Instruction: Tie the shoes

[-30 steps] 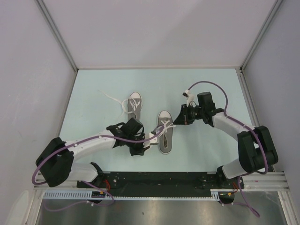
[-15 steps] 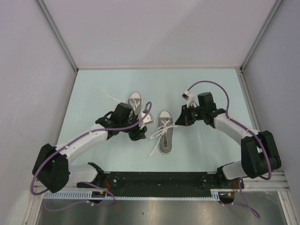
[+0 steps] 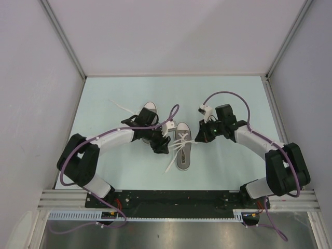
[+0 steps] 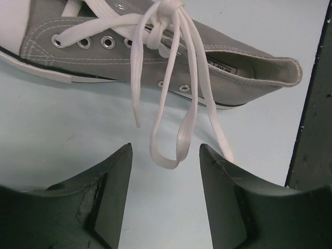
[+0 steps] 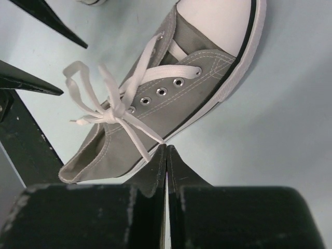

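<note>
White-walled booth around a pale table [image 3: 171, 91]
Plain white walls [image 3: 171, 36] stood left, far and right, aluminium posts [image 3: 62, 37] rose at both far corners, a black plate [image 3: 176, 199] ran along the near edge, and the light was even.

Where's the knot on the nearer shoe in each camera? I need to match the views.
Top external: the knot sits near centre, on the nearer shoe.
Left wrist: top edge, centre.
Right wrist: left of centre.
Shared landmark: that shoe's white toe cap.
</note>
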You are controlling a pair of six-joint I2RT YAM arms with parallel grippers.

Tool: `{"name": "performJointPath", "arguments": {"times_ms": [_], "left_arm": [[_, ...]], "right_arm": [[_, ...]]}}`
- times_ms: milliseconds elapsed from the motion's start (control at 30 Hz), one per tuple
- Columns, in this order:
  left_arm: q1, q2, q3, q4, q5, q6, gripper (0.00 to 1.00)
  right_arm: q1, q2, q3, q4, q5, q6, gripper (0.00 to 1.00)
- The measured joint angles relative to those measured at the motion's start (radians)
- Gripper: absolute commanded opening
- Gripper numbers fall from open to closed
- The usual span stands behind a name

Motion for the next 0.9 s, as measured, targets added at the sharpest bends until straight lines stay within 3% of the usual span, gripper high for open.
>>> {"name": "performJointPath", "arguments": {"times_ms": [133,167,233,333,900], "left_arm": [[-0.003,0.020,0.002,-0.007,0.032,0.016,0.35],[-0.003,0.024,0.002,-0.010,0.038,0.022,0.23],[-0.005,0.026,0.002,-0.016,0.043,0.028,0.10],[-0.006,0.024,-0.001,-0.016,0.042,0.044,0.00],[-0.006,-0.080,-0.104,0.003,-0.011,0.109,0.00]], "right_arm": [[0.004,0.020,0.000,-0.003,0.015,-0.012,0.00],[0.005,0.024,0.000,-0.005,0.016,-0.013,0.00],[0.005,0.030,0.000,-0.008,0.019,-0.017,0.00],[0.008,0.034,0.000,-0.011,0.023,-0.024,0.00],[-0.013,0.035,0.000,-0.020,0.068,-0.057,0.00]]}}
